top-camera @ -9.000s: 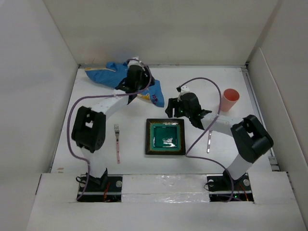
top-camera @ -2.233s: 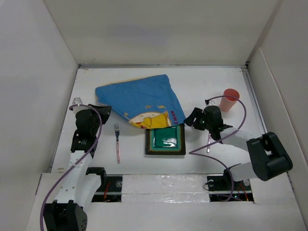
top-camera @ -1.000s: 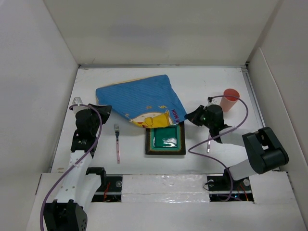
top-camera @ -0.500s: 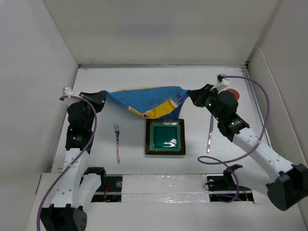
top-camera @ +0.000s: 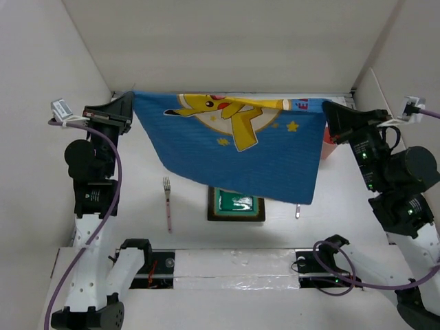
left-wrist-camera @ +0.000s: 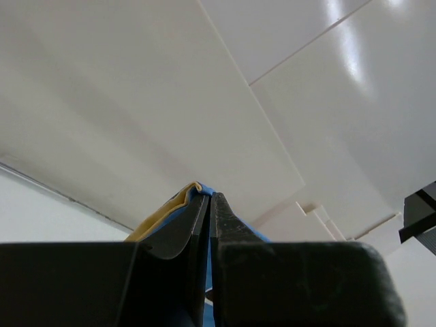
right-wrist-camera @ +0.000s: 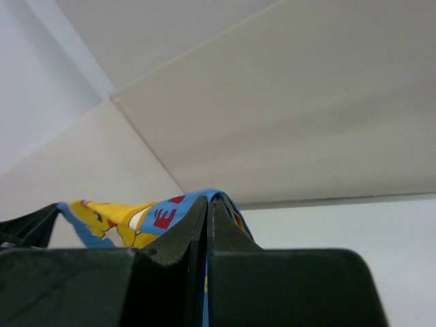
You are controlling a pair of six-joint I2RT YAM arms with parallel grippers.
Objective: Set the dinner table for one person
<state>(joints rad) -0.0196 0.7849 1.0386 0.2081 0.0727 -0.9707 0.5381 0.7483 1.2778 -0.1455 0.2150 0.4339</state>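
Note:
The blue cartoon-printed placemat (top-camera: 237, 148) hangs spread in the air above the dinner table (top-camera: 130, 206), held taut by its two upper corners. My left gripper (top-camera: 129, 104) is shut on the left corner, and in the left wrist view that gripper (left-wrist-camera: 208, 197) pinches blue and yellow cloth (left-wrist-camera: 167, 212). My right gripper (top-camera: 327, 111) is shut on the right corner, and in the right wrist view this gripper (right-wrist-camera: 208, 200) clamps the printed hem (right-wrist-camera: 153, 216). The hanging cloth hides the back edge of a green square plate (top-camera: 237, 204).
A pink-handled fork (top-camera: 168, 204) lies left of the plate. The end of the knife's handle (top-camera: 298, 210) shows under the cloth's lower right corner. A sliver of the red cup (top-camera: 326, 146) peeks out at the cloth's right edge. White wall panels stand close on three sides.
Both arms have risen and pulled apart. The placemat went from a sagging strip low over the table to a taut sheet held high, now covering the cup's left edge and most of the knife.

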